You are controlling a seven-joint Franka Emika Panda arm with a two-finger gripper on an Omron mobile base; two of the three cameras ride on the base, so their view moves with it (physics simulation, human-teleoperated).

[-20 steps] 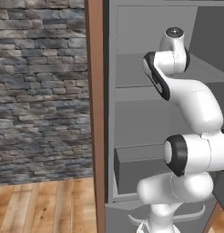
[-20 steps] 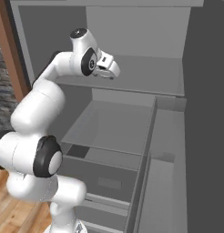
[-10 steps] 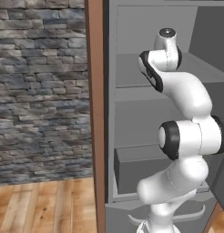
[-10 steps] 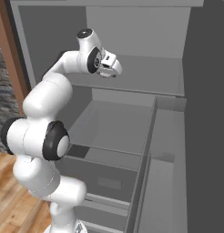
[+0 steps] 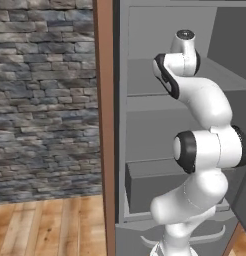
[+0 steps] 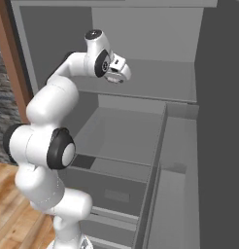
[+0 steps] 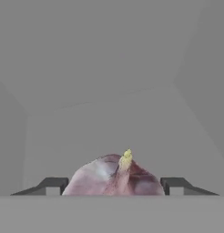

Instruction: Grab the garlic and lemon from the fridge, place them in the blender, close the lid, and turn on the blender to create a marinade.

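Grey fridge [image 6: 141, 87] shelf: garlic [image 7: 114, 177] between claw [image 7: 114, 185] fingers, tip up.

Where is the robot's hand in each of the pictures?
Left base view: tucked behind the arm's top, against the fridge shelf.
Right base view: the gripper sits upper middle, over that shelf.
Hand view: the gripper is at the bottom, fingers either side of the garlic.
Shared landmark: the grey fridge shelf.

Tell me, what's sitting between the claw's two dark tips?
The garlic, a pinkish bulb with a yellowish tip, sits between the claw tips in the hand view.
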